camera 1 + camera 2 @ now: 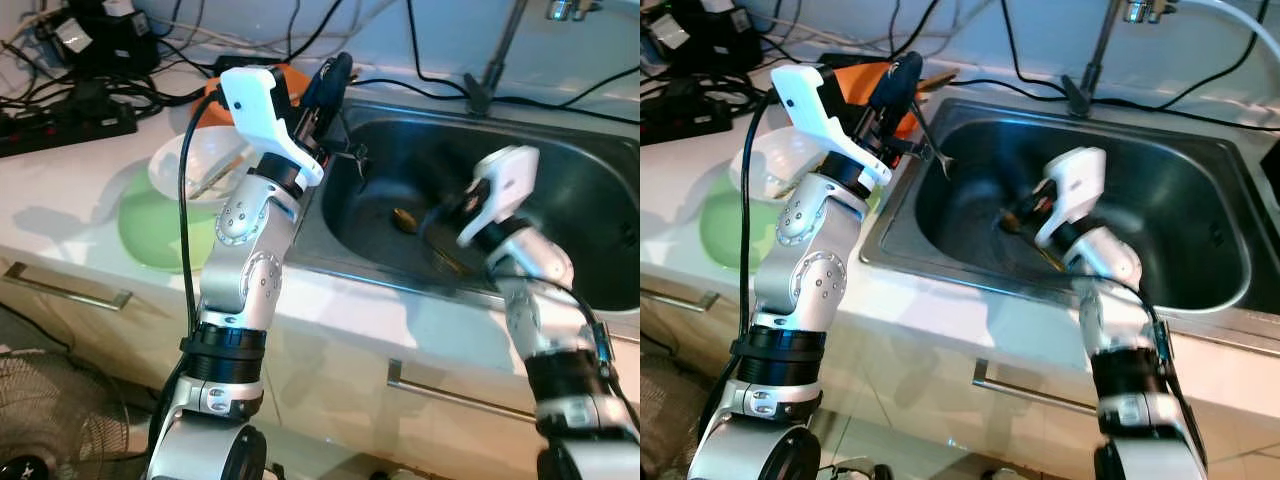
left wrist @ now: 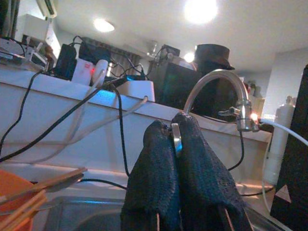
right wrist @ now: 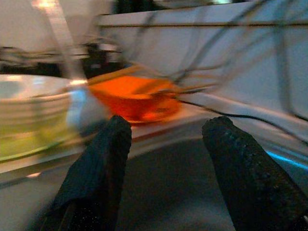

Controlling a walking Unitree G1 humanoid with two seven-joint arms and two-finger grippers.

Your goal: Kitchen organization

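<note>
Left jaws (image 1: 902,75) pinch a metal utensil (image 1: 930,140) above the sink (image 1: 1200,180); right jaws (image 3: 166,159), spread, above it.

One steel sink (image 1: 1200,250) with one tap (image 2: 211,86) sits in the counter (image 1: 60,190). Beside it are three dishes: one white bowl (image 1: 185,165), one green plate (image 1: 150,235), one orange bowl (image 3: 134,98). Two claws: left (image 2: 175,144), right (image 3: 166,144). One fan (image 1: 50,420) stands on the floor.
</note>
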